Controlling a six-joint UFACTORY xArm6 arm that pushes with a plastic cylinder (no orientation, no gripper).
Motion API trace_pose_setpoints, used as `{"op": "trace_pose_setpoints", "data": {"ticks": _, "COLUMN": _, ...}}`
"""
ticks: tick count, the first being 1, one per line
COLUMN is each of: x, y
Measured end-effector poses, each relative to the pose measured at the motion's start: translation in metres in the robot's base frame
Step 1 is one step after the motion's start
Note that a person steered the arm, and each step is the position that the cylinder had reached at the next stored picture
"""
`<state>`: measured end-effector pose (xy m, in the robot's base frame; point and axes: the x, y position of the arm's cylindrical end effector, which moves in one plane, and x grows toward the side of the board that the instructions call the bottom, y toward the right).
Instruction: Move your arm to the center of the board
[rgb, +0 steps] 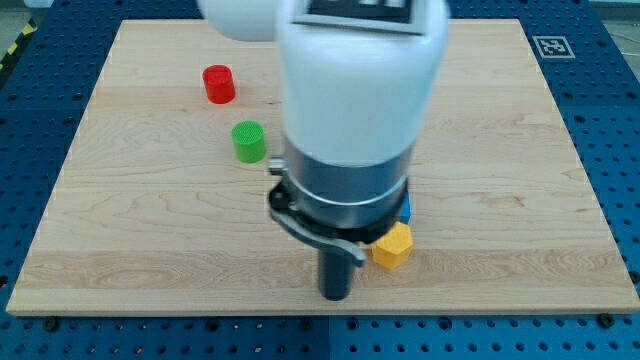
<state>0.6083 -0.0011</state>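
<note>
My tip (336, 296) stands on the wooden board (150, 230) near the view's bottom edge, a little right of the middle. A yellow hexagonal block (392, 246) sits just to the tip's upper right, close to the rod. A blue block (406, 208) shows only as a sliver behind the arm, above the yellow one. A green cylinder (249, 141) stands up and to the left of the tip. A red cylinder (218, 84) stands farther up and left.
The arm's white and dark body (350, 110) covers the board's middle and hides what lies behind it. A black-and-white marker tag (552, 45) is at the board's top right corner. Blue perforated table (615, 120) surrounds the board.
</note>
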Motion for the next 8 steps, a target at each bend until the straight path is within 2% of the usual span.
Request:
{"op": "trace_pose_setpoints", "data": {"ticks": 1, "x": -0.012, "y": -0.015}}
{"op": "trace_pose_setpoints", "data": {"ticks": 8, "x": -0.124, "y": -0.026}}
